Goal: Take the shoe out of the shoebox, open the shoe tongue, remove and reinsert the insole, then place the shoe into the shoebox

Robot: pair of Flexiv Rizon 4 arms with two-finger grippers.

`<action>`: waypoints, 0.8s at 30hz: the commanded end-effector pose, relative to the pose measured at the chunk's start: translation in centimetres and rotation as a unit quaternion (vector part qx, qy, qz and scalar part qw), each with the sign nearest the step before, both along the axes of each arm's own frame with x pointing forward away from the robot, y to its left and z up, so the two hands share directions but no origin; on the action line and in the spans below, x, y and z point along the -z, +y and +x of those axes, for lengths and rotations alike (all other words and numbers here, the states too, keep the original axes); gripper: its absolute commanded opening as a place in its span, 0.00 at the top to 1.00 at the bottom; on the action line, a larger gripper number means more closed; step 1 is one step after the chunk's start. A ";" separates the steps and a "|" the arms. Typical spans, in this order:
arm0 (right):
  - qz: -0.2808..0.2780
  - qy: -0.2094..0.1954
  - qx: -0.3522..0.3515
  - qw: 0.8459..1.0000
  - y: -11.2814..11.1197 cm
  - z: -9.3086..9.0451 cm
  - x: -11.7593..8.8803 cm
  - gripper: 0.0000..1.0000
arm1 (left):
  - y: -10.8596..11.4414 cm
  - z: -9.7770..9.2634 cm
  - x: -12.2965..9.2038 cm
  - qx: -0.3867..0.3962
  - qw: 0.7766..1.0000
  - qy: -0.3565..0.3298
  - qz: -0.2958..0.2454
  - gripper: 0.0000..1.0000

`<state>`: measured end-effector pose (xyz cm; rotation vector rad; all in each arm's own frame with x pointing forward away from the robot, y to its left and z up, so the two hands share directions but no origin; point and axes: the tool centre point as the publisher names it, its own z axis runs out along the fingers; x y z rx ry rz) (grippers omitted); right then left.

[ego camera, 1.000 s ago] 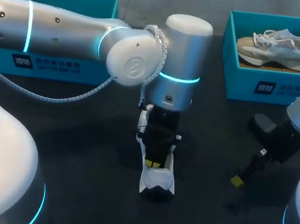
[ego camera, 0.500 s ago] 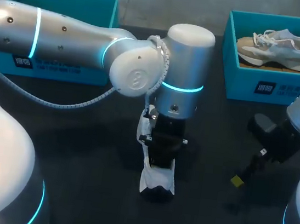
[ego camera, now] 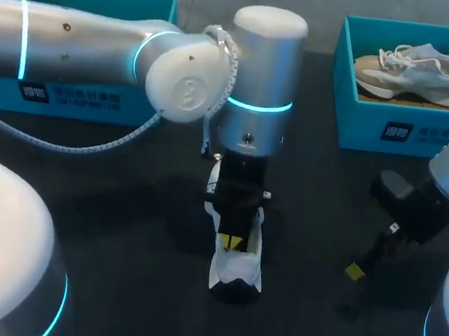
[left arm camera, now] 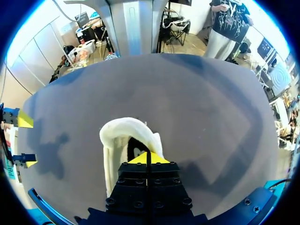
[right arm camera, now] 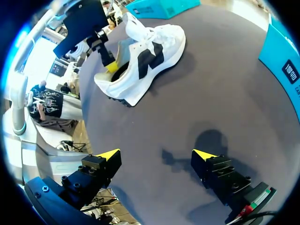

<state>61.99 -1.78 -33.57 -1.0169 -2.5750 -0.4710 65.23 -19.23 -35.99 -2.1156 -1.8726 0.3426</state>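
A white shoe point(ego camera: 237, 271) with a dark sole stands in the middle of the dark table, heel toward the front edge. My left gripper point(ego camera: 231, 242) comes down at a slant into its opening. In the left wrist view the yellow tips point(left arm camera: 149, 157) are pressed together just inside the shoe point(left arm camera: 123, 137), behind the heel collar. Whether they pinch anything I cannot tell. In the right wrist view the left gripper point(right arm camera: 110, 66) sits at the collar of the shoe point(right arm camera: 151, 55). My right gripper point(right arm camera: 157, 154) hangs open over bare table to the right point(ego camera: 360, 267), apart from the shoe.
A teal shoebox point(ego camera: 395, 131) at the back right holds a second grey-white shoe point(ego camera: 416, 67). Another teal box point(ego camera: 77, 95) stands at the back left, partly behind my left arm. My right gripper point(left arm camera: 24, 140) shows beside the shoe in the left wrist view.
My left wrist dipped down and to the right, then came back up and left, so its yellow tips show again. The shoe and the right arm stayed put.
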 end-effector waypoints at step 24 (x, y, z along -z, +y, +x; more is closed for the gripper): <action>-0.002 -0.001 0.001 1.000 0.0 -0.2 0.0 0.00 | -0.7 -0.9 4.7 -0.056 0.998 -0.002 0.017 1.00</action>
